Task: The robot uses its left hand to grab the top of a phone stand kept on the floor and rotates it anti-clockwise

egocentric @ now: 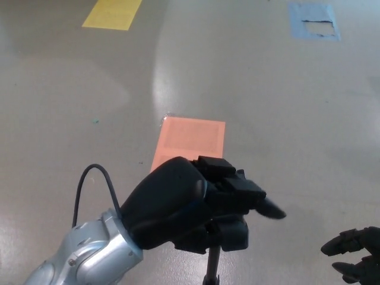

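1. I see the phone stand (pixel 214 264) only as a thin dark pole at the bottom centre of my head view, its long axis upright, rising from the floor (pixel 267 89) into the underside of my left hand (pixel 190 205). Its top is hidden, so I cannot tell which way it faces.
2. My left hand sits right over the stand's top with its fingers (pixel 246 196) partly curled down and still closing around it; the thumb is under the palm against the pole's upper end.
3. The silver forearm (pixel 83 255) comes in from the lower left, with a black cable (pixel 89 184) looping above the wrist.
4. My right hand (pixel 355 255) shows at the lower right corner, well apart from the stand, fingers loosely spread and holding nothing.
5. Beyond the left hand lies an orange floor patch (pixel 190 139); a yellow patch (pixel 113 13) is at the upper left, a blue patch (pixel 313 21) at the upper right.
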`<state>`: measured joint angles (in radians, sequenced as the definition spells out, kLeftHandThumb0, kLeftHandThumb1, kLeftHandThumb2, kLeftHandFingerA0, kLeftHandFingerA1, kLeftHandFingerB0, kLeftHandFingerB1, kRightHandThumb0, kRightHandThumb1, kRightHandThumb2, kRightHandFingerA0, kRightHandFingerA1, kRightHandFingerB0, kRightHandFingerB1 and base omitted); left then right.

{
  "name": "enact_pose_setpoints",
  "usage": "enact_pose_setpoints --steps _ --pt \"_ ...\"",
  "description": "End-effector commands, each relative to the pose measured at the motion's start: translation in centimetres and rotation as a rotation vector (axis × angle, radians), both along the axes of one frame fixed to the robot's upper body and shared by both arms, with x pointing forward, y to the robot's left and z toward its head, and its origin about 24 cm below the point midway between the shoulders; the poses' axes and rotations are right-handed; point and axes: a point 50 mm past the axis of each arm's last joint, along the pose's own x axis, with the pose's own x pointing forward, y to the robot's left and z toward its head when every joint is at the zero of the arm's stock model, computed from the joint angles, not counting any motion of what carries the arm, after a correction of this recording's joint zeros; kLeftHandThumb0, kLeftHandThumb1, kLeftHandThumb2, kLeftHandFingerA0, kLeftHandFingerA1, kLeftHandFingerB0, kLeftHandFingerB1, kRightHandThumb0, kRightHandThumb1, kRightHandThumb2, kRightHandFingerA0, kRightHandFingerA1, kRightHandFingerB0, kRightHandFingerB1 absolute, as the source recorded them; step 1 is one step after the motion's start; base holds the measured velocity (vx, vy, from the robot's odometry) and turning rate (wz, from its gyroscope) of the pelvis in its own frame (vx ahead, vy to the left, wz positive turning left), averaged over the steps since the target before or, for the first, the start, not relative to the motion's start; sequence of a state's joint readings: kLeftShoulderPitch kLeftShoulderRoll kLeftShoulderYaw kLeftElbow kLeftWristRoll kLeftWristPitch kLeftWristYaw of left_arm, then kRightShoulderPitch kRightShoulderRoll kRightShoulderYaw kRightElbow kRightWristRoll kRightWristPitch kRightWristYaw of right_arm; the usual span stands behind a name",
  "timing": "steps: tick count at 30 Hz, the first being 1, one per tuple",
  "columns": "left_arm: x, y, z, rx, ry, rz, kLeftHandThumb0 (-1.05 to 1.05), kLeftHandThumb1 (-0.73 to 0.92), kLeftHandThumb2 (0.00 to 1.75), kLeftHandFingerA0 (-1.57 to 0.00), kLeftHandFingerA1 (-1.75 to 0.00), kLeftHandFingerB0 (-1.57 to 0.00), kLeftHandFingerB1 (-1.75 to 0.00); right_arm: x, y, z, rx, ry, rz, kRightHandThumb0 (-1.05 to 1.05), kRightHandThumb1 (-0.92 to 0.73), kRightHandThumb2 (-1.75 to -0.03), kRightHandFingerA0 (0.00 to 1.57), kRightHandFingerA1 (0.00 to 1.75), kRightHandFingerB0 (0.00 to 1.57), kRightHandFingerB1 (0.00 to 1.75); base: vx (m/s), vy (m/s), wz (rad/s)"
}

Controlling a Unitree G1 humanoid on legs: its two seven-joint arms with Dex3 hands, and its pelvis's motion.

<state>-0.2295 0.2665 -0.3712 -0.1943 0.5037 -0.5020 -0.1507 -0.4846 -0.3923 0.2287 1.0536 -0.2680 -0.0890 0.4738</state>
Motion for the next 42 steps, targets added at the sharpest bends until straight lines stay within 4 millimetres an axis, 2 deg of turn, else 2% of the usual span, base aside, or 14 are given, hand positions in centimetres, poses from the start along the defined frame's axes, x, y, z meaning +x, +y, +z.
enact_pose_setpoints --steps 1,3,4,7,8,11,12,16,19,20,21,27,31,42 --pt "0.6 0.3 -0.1 0.000 0.017 0.019 -0.16 0.68 0.61 -0.88 -0.69 -0.91 -0.56 0.4 -0.4 0.5 -0.013 -0.010 -0.011 -0.48 -0.78 -0.64 0.47 0.39 0.37 0.34 0.00 0.000 0.00" --pt "0.6 0.3 -0.1 -0.006 0.022 0.016 -0.16 0.69 0.61 -0.90 -0.73 -0.92 -0.58 0.4 -0.4 0.6 -0.015 -0.015 -0.006 -0.48 -0.78 -0.64 0.48 0.39 0.37 0.34 0.00 0.000 0.00" --pt "0.6 0.3 -0.2 -0.012 0.031 0.010 -0.18 0.71 0.62 -0.87 -0.88 -0.91 -0.61 0.4 -0.4 0.6 -0.012 -0.014 -0.009 -0.49 -0.78 -0.64 0.48 0.39 0.37 0.35 0.00 0.000 0.00" --pt "0.6 0.4 -0.2 -0.011 0.039 0.008 -0.20 0.71 0.61 -0.85 -0.98 -0.89 -0.61 0.4 -0.4 0.5 -0.013 -0.012 -0.013 -0.49 -0.78 -0.64 0.48 0.39 0.38 0.35 0.00 0.000 0.00" --pt "0.6 0.4 -0.2 -0.014 0.041 0.008 -0.20 0.71 0.62 -0.84 -1.08 -0.90 -0.61 0.5 -0.4 0.6 -0.015 -0.014 -0.013 -0.49 -0.78 -0.64 0.49 0.39 0.39 0.35 0.00 0.000 0.00" --pt "0.8 0.4 -0.2 -0.032 0.055 0.008 -0.19 0.72 0.62 -0.86 -1.04 -0.92 -0.59 0.6 -0.5 0.7 -0.013 -0.017 -0.017 -0.49 -0.77 -0.63 0.50 0.40 0.40 0.35 0.00 0.000 0.00" --pt "0.8 0.4 -0.2 -0.040 0.072 0.007 -0.18 0.73 0.63 -0.84 -1.12 -0.93 -0.55 0.6 -0.5 0.7 -0.015 -0.017 -0.017 -0.50 -0.77 -0.63 0.50 0.39 0.40 0.35 0.00 0.000 0.00" --pt "0.9 0.4 -0.2 -0.083 0.159 -0.016 -0.17 0.75 0.63 -0.84 -1.15 -0.92 -0.51 0.7 -0.5 0.7 -0.023 -0.015 -0.016 -0.49 -0.78 -0.64 0.49 0.38 0.38 0.35 0.00 0.000 0.00" --pt "1.0 0.4 -0.2 -0.116 0.205 -0.037 -0.18 0.75 0.63 -0.88 -1.07 -0.92 -0.50 0.7 -0.4 0.8 -0.021 -0.014 -0.017 -0.48 -0.78 -0.64 0.49 0.38 0.38 0.35 0.00 0.000 0.00" --pt "1.1 0.4 -0.2 -0.148 0.248 -0.059 -0.18 0.75 0.63 -0.94 -0.83 -0.90 -0.51 0.7 -0.4 0.8 -0.019 -0.013 -0.018 -0.48 -0.78 -0.63 0.50 0.39 0.38 0.35 0.00 0.000 0.00" --pt "1.3 0.3 -0.2 -0.177 0.297 -0.077 -0.20 0.75 0.62 -0.96 -0.79 -0.92 -0.51 0.8 -0.4 0.8 -0.018 -0.014 -0.017 -0.48 -0.78 -0.63 0.50 0.38 0.37 0.34 0.00 0.000 0.00" --pt "1.6 0.2 0.0 -0.225 0.476 -0.115 -0.19 0.75 0.63 -0.98 -0.73 -0.94 -0.49 1.0 -0.3 1.1 -0.009 -0.021 -0.017 -0.48 -0.78 -0.63 0.48 0.38 0.37 0.34 0.00 0.000 0.00" --pt "2.0 0.2 -0.4 -0.321 0.740 -0.149 -0.19 0.74 0.63 -1.02 -0.64 -0.97 -0.49 1.0 -0.4 1.3 0.004 -0.037 -0.004 -0.47 -0.78 -0.63 0.45 0.39 0.38 0.35 0.00 0.000 0.00" --pt "3.0 0.1 0.0 -0.254 0.929 -0.209 -0.20 0.73 0.63 -1.03 -0.65 -0.97 -0.52 1.3 -0.3 1.6 -0.044 -0.039 0.041 -0.51 -0.79 -0.64 0.48 0.39 0.38 0.35 0.00 0.000 0.00"
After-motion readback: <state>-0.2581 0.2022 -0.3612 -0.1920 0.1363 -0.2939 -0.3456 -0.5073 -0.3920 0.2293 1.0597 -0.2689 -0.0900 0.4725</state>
